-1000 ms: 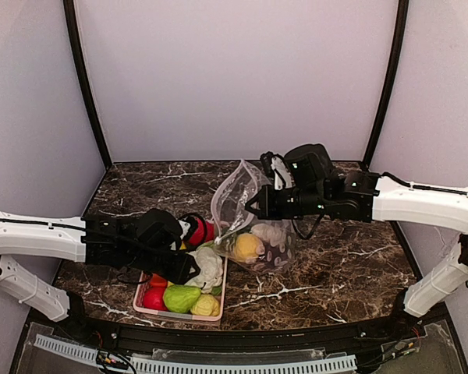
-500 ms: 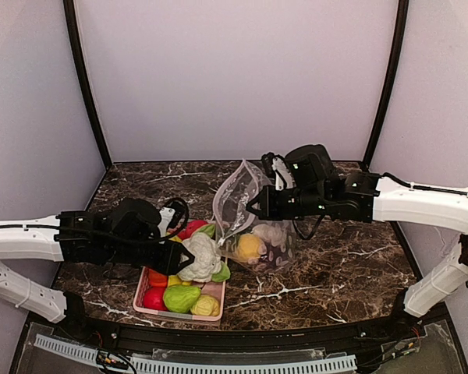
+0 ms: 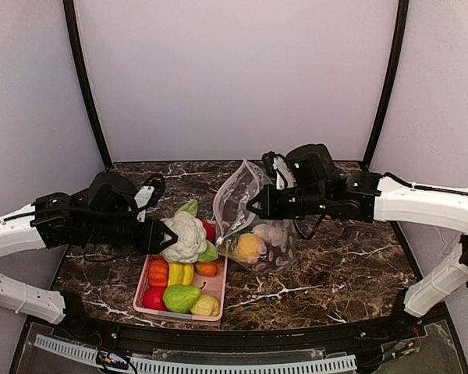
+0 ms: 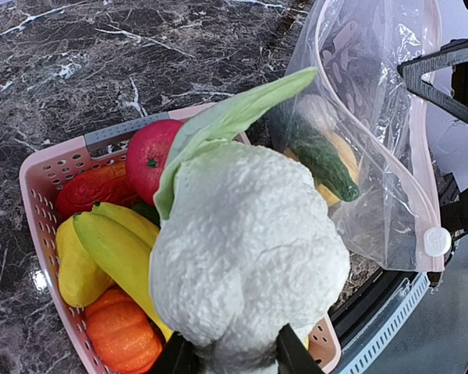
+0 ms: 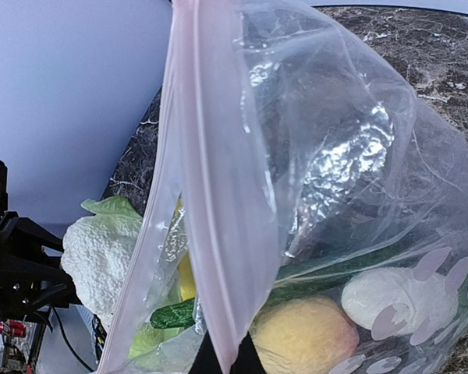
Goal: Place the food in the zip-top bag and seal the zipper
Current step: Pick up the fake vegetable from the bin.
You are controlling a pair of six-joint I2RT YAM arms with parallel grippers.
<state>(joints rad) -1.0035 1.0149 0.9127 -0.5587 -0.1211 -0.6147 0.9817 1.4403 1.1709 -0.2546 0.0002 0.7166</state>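
My left gripper (image 3: 162,238) is shut on a white cauliflower (image 3: 184,236) with green leaves and holds it above the pink basket (image 3: 179,315), just left of the bag's mouth; it fills the left wrist view (image 4: 246,257). My right gripper (image 3: 254,209) is shut on the upper edge of the zip-top bag (image 3: 238,195) and holds its mouth open toward the left. The pale pink zipper (image 5: 207,195) runs along that edge. Inside the bag lie a yellow-orange ball (image 3: 248,246), a green cucumber (image 4: 321,160) and a white piece (image 5: 394,300).
The basket (image 4: 39,167) holds a banana (image 4: 113,249), a red fruit (image 4: 152,156), an orange pumpkin (image 4: 121,335), a green piece (image 3: 180,298) and a red piece (image 3: 154,298). Dark posts stand at both back corners. The table's front rail runs below the basket.
My left gripper has lifted the cauliflower out of the basket and drawn back to the left and up. The right gripper and the bag have stayed in place.
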